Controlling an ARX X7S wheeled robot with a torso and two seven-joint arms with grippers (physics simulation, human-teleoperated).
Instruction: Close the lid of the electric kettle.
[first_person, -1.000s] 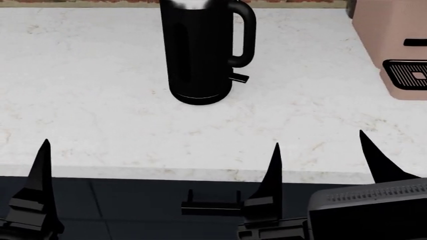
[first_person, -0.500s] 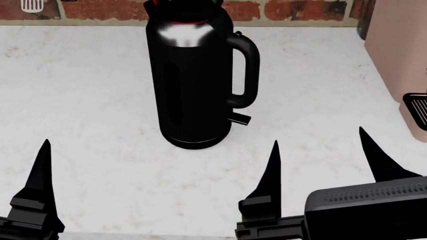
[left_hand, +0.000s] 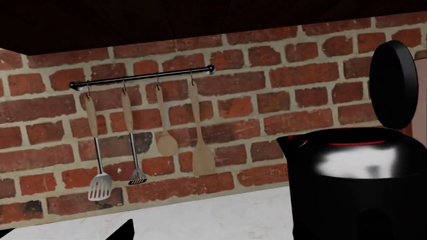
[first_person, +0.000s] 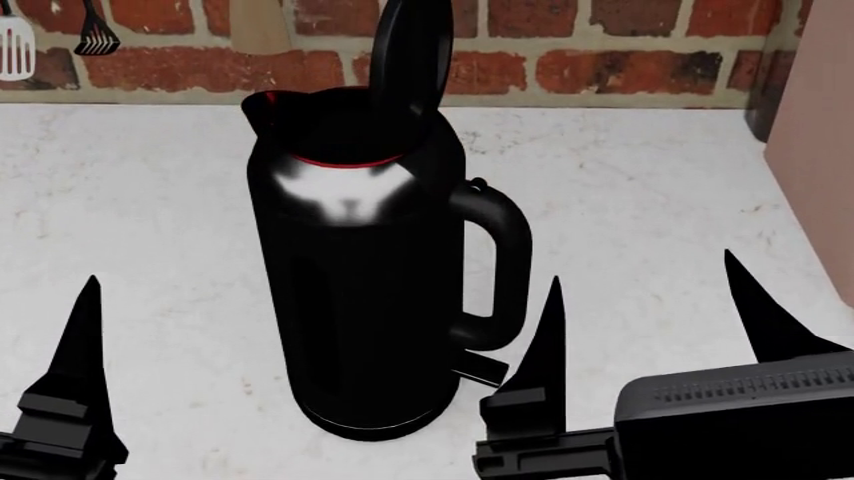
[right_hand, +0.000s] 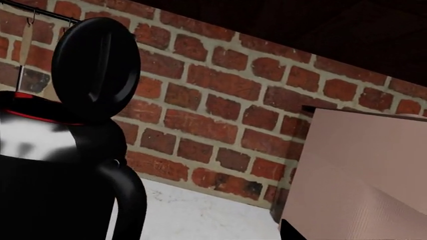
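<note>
Trouble is being risked at the kettle (first_person: 360, 290), standing tall on the white counter (first_person: 147, 220) with its lid (first_person: 411, 55) raised upright above the red rim: a sideways knock could tip it, and a push on the lid's edge could slip off. From left to right, the left claw (first_person: 80, 400) is being held low beside the kettle, its spread impossible to tell, while the right claw (first_person: 654, 330) is being held low near the handle (first_person: 501, 265), prongs spread wide, gripping nothing.
</note>
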